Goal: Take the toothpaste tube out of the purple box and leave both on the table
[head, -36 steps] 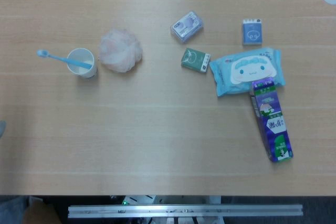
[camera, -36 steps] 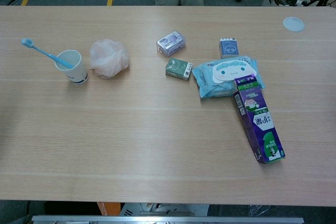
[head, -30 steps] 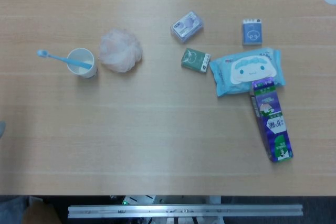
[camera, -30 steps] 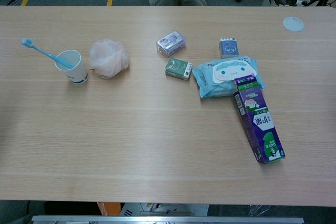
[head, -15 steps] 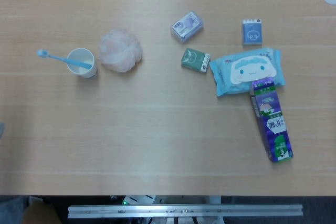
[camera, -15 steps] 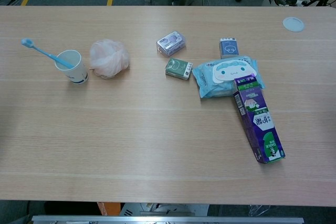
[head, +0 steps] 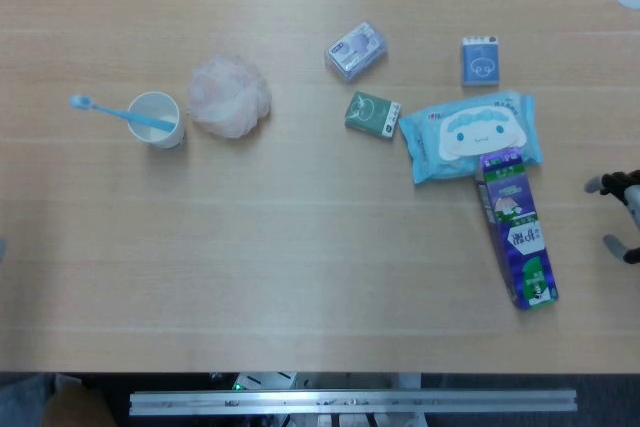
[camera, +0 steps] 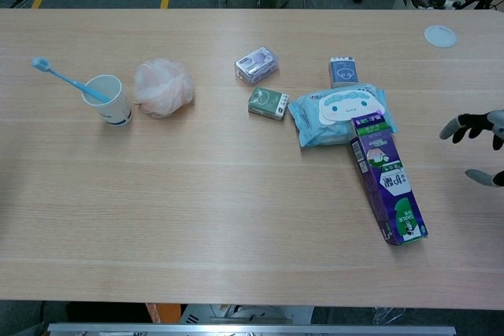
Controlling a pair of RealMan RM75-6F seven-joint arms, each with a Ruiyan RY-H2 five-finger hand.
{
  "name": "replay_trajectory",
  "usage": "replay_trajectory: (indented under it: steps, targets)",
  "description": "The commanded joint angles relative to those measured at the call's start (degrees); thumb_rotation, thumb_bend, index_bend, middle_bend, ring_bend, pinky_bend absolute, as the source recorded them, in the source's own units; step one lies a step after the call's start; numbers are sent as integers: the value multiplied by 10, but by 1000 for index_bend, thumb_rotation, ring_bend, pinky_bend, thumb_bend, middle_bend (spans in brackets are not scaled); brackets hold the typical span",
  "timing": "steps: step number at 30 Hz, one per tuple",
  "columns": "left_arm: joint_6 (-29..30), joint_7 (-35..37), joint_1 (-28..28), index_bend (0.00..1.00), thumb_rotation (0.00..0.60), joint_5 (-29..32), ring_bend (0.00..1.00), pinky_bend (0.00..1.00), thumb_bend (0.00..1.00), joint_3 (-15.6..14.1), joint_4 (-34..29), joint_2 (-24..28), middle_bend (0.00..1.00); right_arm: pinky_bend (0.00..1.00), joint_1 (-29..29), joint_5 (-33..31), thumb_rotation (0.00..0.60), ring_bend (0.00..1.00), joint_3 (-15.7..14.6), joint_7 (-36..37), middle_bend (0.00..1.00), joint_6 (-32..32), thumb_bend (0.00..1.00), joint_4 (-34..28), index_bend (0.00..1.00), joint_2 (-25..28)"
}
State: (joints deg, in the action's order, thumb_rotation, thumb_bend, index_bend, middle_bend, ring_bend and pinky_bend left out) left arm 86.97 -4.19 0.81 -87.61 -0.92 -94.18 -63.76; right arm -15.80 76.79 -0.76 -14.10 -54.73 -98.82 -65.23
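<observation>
The purple toothpaste box (head: 517, 228) (camera: 387, 181) lies flat at the right of the table, its far end resting against a blue wipes pack (head: 471, 136) (camera: 339, 113). No tube shows; the box hides whatever is inside. My right hand (head: 622, 214) (camera: 479, 142) reaches in from the right edge, fingers apart and holding nothing, well to the right of the box. The head view shows just a fingertip of my left hand, at the left edge.
Behind the box lie a small blue pack (head: 480, 59), a lilac case (head: 356, 50) and a green pack (head: 372, 113). At the left are a pink bath puff (head: 229, 97) and a white cup with a blue toothbrush (head: 155, 119). A white disc (camera: 440, 35) sits far right.
My right hand has come into view at the right edge; earlier frames did not show it. Nothing on the table has moved.
</observation>
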Motion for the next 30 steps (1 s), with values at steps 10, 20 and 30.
replay_trajectory:
  steps: [10,20,30]
  targets:
    - [4,-3,-1,114,600,1,77,110,270,4,-5,6,84,427,-76,-44,600,294,9,-28,324,84,257,49,275,-82]
    - [2,-1,1,113,600,1,77,110,270,5,-3,5,84,427,-124,-59,600,289,22,-68,321,99,257,24,268,-111]
    - [10,4,-4,114,600,-2,77,110,270,4,-3,11,84,431,-134,-81,600,288,-10,-124,313,83,253,-32,250,-92]
